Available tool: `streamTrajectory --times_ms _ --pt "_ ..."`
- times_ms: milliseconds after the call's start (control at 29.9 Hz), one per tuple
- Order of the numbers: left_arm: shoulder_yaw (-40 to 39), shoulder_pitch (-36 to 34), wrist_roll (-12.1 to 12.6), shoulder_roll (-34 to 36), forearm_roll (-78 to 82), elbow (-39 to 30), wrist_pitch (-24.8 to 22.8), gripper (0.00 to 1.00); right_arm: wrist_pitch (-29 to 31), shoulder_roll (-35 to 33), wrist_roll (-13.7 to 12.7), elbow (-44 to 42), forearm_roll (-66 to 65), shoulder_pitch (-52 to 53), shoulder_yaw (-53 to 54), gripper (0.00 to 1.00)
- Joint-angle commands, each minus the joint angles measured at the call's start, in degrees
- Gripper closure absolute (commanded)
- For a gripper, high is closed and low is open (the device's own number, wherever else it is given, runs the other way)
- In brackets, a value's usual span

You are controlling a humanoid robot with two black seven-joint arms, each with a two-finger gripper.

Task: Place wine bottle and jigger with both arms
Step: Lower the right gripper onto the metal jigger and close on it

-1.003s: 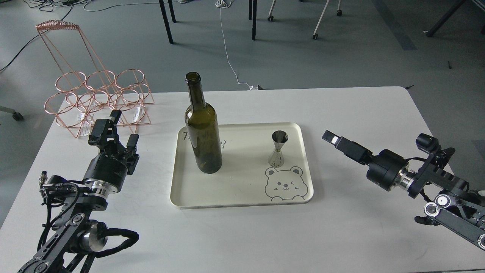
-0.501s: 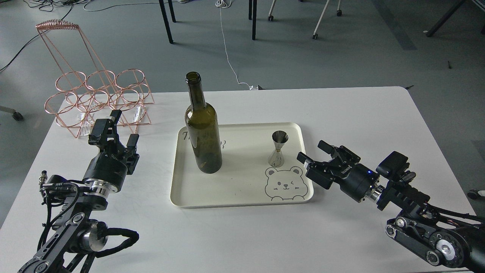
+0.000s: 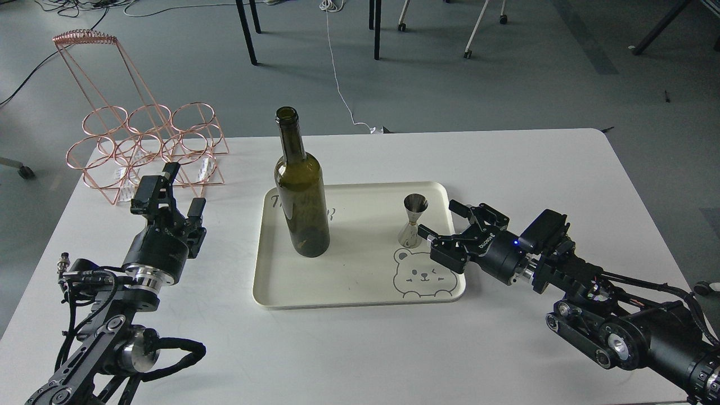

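Note:
The dark olive-green wine bottle [image 3: 301,197] stands upright on the left part of a cream tray [image 3: 349,281]. The small silver jigger [image 3: 413,220] stands upright on the tray's right part, above a printed bear face. My right gripper [image 3: 441,220] is open, just right of the jigger, its fingers reaching over the tray's right rim without touching the jigger. My left gripper [image 3: 183,188] is open and empty, above the table left of the tray, well apart from the bottle.
A copper wire bottle rack [image 3: 143,146] stands at the table's back left corner, just behind my left gripper. The white table [image 3: 506,163] ends close behind the tray; chair and table legs stand on the floor beyond.
My right arm has swung left and forward, bringing its open gripper from the table's right side up next to the jigger. The left arm, bottle and jigger have not moved.

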Motion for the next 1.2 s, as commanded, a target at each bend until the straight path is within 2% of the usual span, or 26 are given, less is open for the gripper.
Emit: streamTrajectory --times_ms 0,167,301,602,669,769,836,969,1170 --pt "0.0 -0.08 0.06 0.09 0.0 -0.01 0.0 0.02 -0.08 1.55 0.0 -1.36 -0.17 0.86 -0.76 0.13" --pt "0.0 -0.16 -0.02 0.09 0.0 -0.01 -0.09 0.02 -0.08 2.86 0.0 -3.29 -0.17 0.95 -1.03 0.21" --pt "0.0 -0.16 -0.02 0.09 -0.09 0.08 0.0 0.02 -0.08 4.01 0.0 -5.05 -0.17 1.92 -1.11 0.35" --pt "0.0 -0.16 -0.02 0.09 -0.09 -0.01 0.0 0.02 -0.17 7.87 0.0 -8.39 -0.17 3.68 -3.84 0.37" --pt "0.0 -0.16 -0.02 0.09 -0.09 0.08 -0.09 0.02 -0.26 8.05 0.0 -9.09 -0.17 4.2 -3.93 0.46" --pt "0.0 -0.16 -0.02 0.09 -0.09 0.08 0.0 0.02 -0.52 8.14 0.0 -9.97 -0.17 4.64 -4.01 0.47" --pt "0.0 -0.16 -0.02 0.09 -0.09 0.08 -0.09 0.02 -0.52 8.23 0.0 -10.06 -0.17 4.73 -4.28 0.52" --pt "0.0 -0.16 -0.02 0.09 -0.09 0.08 -0.09 0.02 -0.69 8.14 0.0 -10.06 -0.17 4.65 -4.36 0.54" --pt "0.0 -0.16 -0.02 0.0 -0.09 -0.01 -0.09 0.02 -0.87 8.14 0.0 -10.06 -0.17 4.56 -5.15 0.71"
